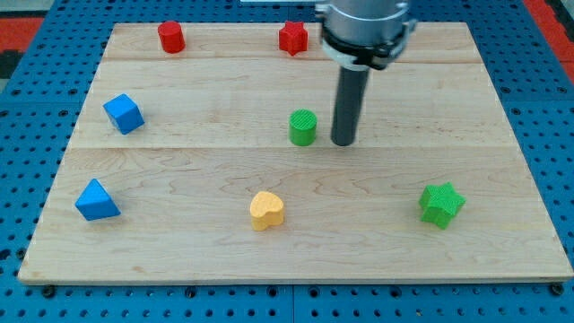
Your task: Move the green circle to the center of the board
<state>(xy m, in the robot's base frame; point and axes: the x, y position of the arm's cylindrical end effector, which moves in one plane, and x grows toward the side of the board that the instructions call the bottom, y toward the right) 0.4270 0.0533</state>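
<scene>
Single view, board seen from a raised angle. The wooden board [296,179] lies on a blue pegboard surface [36,108].

End effector: plain dark rod [348,103], no jaws and so nothing to open or close; it grips nothing. My tip [343,143] rests on the board just at 3 o'clock of the green circle [303,127]. A narrow strip of wood shows between the two, so they look apart, though at this angle I cannot rule out light contact lower down.

Task block: the green circle stands upright close to the board's middle, perhaps slightly toward 12 o'clock of it.

Other blocks, placed from the green circle:
- red cylinder [171,37], about 10 o'clock, near the board's far edge, well apart.
- red star [292,38], at 12 o'clock, also by the far edge, just at 9 o'clock of the arm's grey housing [366,27].
- blue cube [124,113], at 9 o'clock, well apart.
- blue triangle [96,201], about 8 o'clock, near the view's left edge of the board.
- yellow heart [266,210], between 6 and 7 o'clock, nearest of the other blocks.
- green star [441,204], about 4 o'clock, well apart.

No block touches another.
</scene>
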